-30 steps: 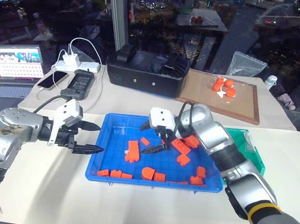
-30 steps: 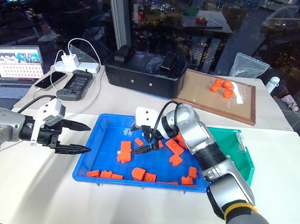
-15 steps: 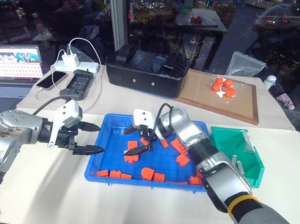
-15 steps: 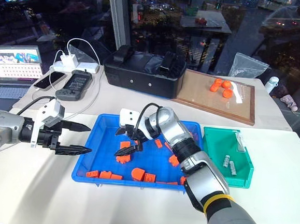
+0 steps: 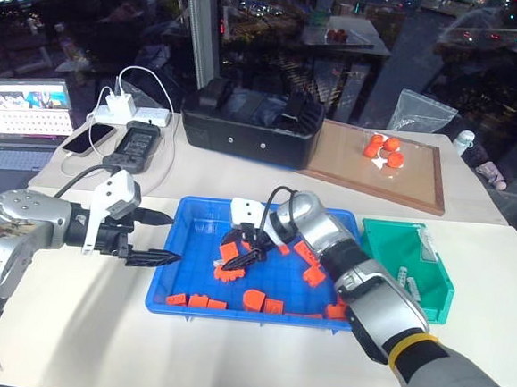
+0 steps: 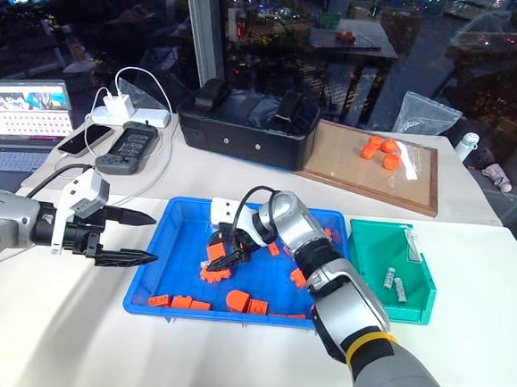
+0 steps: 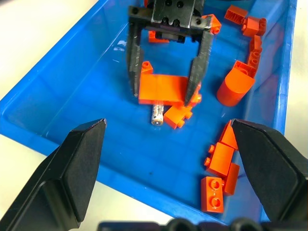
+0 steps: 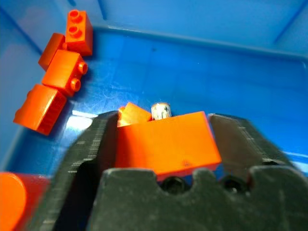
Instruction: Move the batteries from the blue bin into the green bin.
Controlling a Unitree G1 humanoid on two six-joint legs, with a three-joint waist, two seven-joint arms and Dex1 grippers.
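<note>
Counting it up: one blue bin (image 6: 161,231), one green bin (image 6: 371,261). Batteries: one in the blue bin (image 7: 157,114), poking out from under an orange block (image 7: 163,90), plus two in the green one (image 6: 395,283). Roughly fifteen orange blocks in the blue bin, hard to be exact.

Bright light from above falls on the white counter (image 5: 255,355), and the blue bin (image 5: 190,208) looks very bright. Behind the counter it is dark, and the window glass shows many little reflected lights. The laptop screen (image 5: 28,108) glows. In the right wrist view the black fingers (image 8: 86,159) and an orange block (image 8: 166,142) are blurry, and the bin floor has a white shine
</note>
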